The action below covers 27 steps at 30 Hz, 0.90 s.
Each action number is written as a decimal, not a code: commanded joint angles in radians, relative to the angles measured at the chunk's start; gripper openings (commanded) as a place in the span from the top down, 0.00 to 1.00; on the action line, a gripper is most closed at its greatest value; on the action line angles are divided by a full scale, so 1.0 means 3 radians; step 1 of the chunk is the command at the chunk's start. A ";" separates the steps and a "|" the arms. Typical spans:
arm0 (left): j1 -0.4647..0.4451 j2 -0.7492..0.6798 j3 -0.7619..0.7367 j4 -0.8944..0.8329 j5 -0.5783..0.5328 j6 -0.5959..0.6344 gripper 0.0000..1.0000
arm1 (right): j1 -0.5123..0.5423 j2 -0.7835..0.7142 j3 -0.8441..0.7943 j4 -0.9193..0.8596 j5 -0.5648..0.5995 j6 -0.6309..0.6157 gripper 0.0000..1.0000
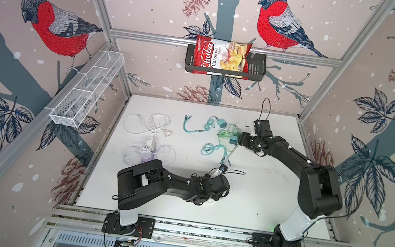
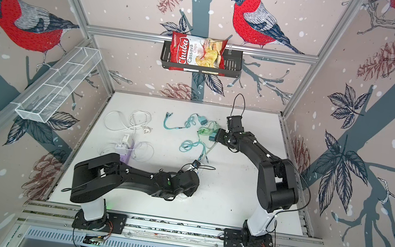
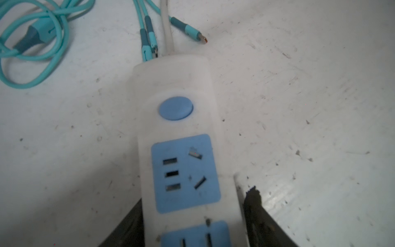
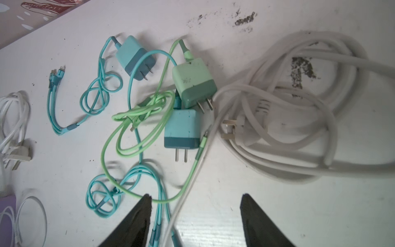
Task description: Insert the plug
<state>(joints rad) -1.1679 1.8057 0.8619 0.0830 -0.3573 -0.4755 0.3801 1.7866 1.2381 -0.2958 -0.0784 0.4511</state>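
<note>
A white power strip (image 3: 177, 85) with blue socket faces lies between the fingers of my left gripper (image 3: 196, 193), but the fingers do not press its sides yet. In a top view the strip (image 1: 214, 172) shows white under the left wrist. A blue two-prong charger plug (image 4: 181, 128) lies on the table just ahead of my right gripper (image 4: 195, 195). That gripper is open and holds nothing, with a white cord and teal cables running between its fingers. A green charger (image 4: 194, 79) and another blue charger (image 4: 134, 55) lie just beyond. In both top views the right gripper (image 1: 238, 139) (image 2: 217, 136) hovers over this pile.
A coiled white cord (image 4: 299, 119) with a three-prong plug (image 4: 235, 130) lies beside the chargers. Teal cable tips (image 3: 192, 32) lie past the strip's far end. White cables and small adapters (image 1: 148, 146) lie at the left. On the walls hang a wire basket (image 1: 87, 91) and a chips bag (image 1: 221, 57).
</note>
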 commanded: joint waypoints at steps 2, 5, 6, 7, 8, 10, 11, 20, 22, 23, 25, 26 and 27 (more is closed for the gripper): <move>0.0002 -0.0002 -0.0100 -0.0209 0.0078 0.0587 0.41 | 0.0137 0.0349 0.0388 -0.0210 0.0253 -0.0033 0.33; 0.0004 -0.0149 -0.0259 0.0072 0.0232 0.1047 0.43 | 0.0199 0.0587 0.0627 -0.0381 0.0298 -0.0052 0.33; 0.0007 -0.0192 -0.0301 0.0170 0.0274 0.1178 0.43 | 0.0210 0.0643 0.0681 -0.0410 0.0331 -0.0051 0.33; 0.0007 -0.0226 -0.0337 0.0267 0.0320 0.1344 0.43 | 0.0217 0.0709 0.0735 -0.0449 0.0379 -0.0041 0.33; 0.0007 -0.0245 -0.0363 0.0349 0.0329 0.1466 0.43 | 0.0226 0.0761 0.0784 -0.0473 0.0437 -0.0031 0.33; 0.0031 -0.0245 -0.0370 0.0458 0.0385 0.1667 0.44 | 0.0239 0.0832 0.0852 -0.0521 0.0489 -0.0041 0.33; 0.0058 -0.0225 -0.0367 0.0493 0.0423 0.1762 0.44 | 0.0250 0.0849 0.0864 -0.0529 0.0538 -0.0046 0.33; 0.0393 -0.0018 -0.0237 0.0579 0.0590 0.1974 0.44 | 0.0247 0.0911 0.0894 -0.0519 0.0460 -0.0099 0.33; 0.0406 -0.0012 -0.0195 0.0508 0.0581 0.1971 0.42 | 0.0254 0.0896 0.0897 -0.0517 0.0489 -0.0083 0.35; 0.0406 -0.0005 -0.0169 0.0470 0.0565 0.1961 0.41 | 0.0264 0.0858 0.0860 -0.0491 0.0516 -0.0070 0.35; 0.0411 0.0026 -0.0107 0.0351 0.0527 0.1936 0.39 | 0.0259 0.0722 0.0725 -0.0372 0.0485 -0.0039 0.33; 0.0416 0.0047 -0.0070 0.0293 0.0521 0.1928 0.39 | 0.0247 0.0686 0.0687 -0.0351 0.0446 -0.0026 0.33; 0.0420 0.0072 -0.0035 0.0246 0.0507 0.1909 0.38 | 0.0236 0.0655 0.0664 -0.0358 0.0429 -0.0005 0.33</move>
<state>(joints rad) -1.0443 1.8107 0.8345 0.2531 -0.1967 0.0853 0.4561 2.0113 1.4525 -0.4236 0.0525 0.4412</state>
